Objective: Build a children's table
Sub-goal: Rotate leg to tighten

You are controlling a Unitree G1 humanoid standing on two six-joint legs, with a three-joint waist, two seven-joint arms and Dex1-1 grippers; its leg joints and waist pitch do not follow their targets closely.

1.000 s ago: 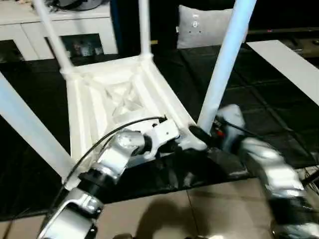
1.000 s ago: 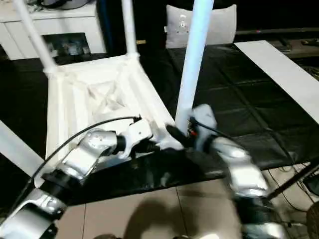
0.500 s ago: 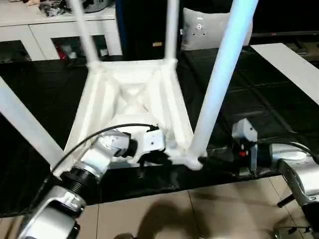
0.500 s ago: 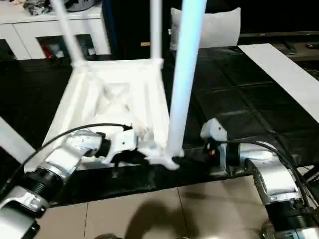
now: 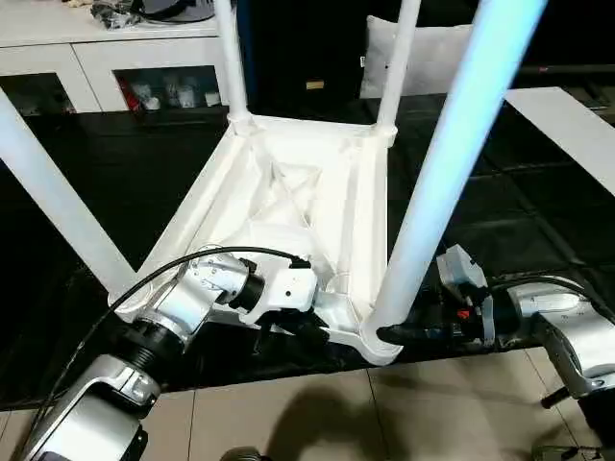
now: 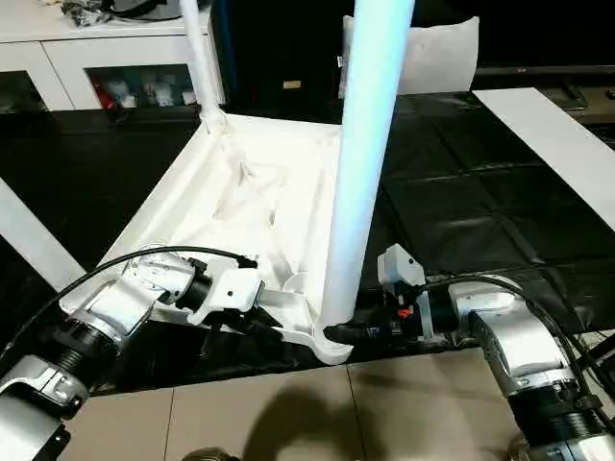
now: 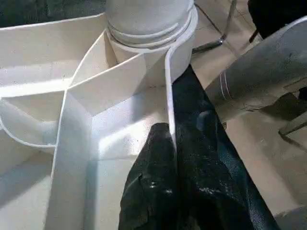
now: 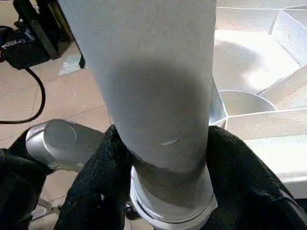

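Four legs up on the upturned tabletop (image 5: 288, 206), frame centre. Right gripper (image 8: 163, 191) clamped on the near leg (image 5: 442, 182); left gripper (image 7: 175, 158) pinching the rim. Best screwed in, rim held steady.

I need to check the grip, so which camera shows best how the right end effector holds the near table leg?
The right wrist view: both black fingers wrap the leg just above its socket. The eye views show the right end effector small, side-on.

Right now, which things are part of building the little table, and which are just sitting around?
For the job:
- tabletop, upside down
- four legs, nearest held at its base by the right gripper
- left gripper, clamped on the tabletop's rim

Just around:
- pillow
- white cabinet
- white board
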